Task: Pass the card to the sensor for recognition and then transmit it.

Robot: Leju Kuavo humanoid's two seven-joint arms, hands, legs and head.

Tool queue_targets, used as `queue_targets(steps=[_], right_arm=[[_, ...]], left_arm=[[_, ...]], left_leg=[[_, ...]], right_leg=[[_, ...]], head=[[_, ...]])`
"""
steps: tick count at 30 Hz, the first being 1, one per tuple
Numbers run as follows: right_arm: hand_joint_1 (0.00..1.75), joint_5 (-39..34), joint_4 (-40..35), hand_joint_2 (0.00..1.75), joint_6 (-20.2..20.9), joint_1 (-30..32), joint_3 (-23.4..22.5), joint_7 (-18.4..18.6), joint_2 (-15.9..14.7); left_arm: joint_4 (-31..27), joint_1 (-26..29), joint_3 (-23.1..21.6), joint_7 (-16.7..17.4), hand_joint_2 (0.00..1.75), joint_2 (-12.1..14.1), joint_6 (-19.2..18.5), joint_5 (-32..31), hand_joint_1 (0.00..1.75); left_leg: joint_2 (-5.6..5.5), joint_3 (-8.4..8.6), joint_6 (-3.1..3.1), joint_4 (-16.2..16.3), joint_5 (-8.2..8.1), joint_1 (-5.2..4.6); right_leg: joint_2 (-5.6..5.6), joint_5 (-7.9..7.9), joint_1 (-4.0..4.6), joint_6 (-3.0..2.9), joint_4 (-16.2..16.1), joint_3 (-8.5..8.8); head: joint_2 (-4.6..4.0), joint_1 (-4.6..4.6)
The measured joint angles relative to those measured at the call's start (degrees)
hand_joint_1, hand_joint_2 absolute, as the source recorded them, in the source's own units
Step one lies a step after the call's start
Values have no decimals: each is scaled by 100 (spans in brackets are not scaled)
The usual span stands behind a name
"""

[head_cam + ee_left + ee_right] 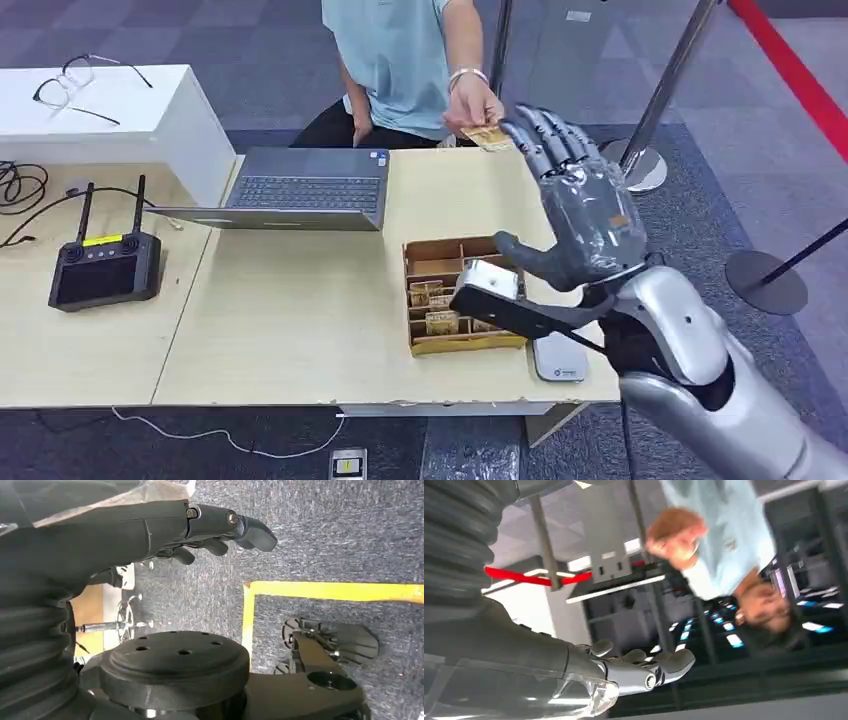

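On the far left of the head view, a white box-shaped stand [150, 120] carries a pair of black-framed glasses [75, 82]. Beside it, the pale wooden bench [290, 320] holds a black handheld controller with two upright antennas [105, 268] and loose black cables [25, 195]. Further right sits an open grey laptop [300, 190], its screen standing up from the bench. Right of that stands a brown cardboard tray divided into compartments [430, 262], with small tan cards standing in several of them. Just beside the tray, at the bench's near right corner, lies a flat grey sensor pad [560, 360].

The left robot hand [220, 530] hangs over grey carpet and a yellow floor line [330, 591] in the left wrist view; its dark fingers [252, 530] are extended and nothing is in them.

The silver right arm [700, 370] rises from the lower right, bent upward so the right robot hand [580, 200] stands above the bench's far right edge, palm turned away from the camera. Its fingers [545, 135] are extended and slightly spread, the thumb [525, 255] pointing sideways over the tray; it holds nothing.

A person in a light blue shirt [400, 60] sits behind the bench. The person's hand [470, 105] pinches a small tan rectangular card [490, 137] just beside the robot's fingertips; whether card and fingertips touch cannot be told.
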Motion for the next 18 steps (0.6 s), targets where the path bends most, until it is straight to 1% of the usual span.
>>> queue_targets(steps=[3, 8, 14, 18], right_arm=[[0, 120, 308, 175, -67, -116, 249, -124, 175], [0, 247, 847, 175, -376, -191, 585, -317, 493], [0, 374, 1387, 175, -793, -198, 762, -413, 747], [0, 439, 1676, 175, -1034, -194, 854, -459, 850]], left_arm=[[2, -13, -42, -7, 175, 0, -26, -39, 0], [9, -14, -118, -7, 175, 2, -52, -116, 0], [22, -14, -183, -4, 175, 13, -57, -212, 0], [33, -13, -236, -4, 175, 22, -52, -236, 0]], left_leg=[[1, 1, 0, 0, 0, 1], [1, 0, 0, 0, 0, 1], [2, -1, 0, 0, 0, 1], [1, 0, 0, 1, 0, 1]], right_leg=[[1, 0, 0, 0, 0, 0], [1, -1, 0, 0, 0, -2], [1, -1, 0, 1, 0, -2], [1, -1, 0, 1, 0, -2]], head=[[0, 0], [0, -4], [0, -2], [0, -2]])
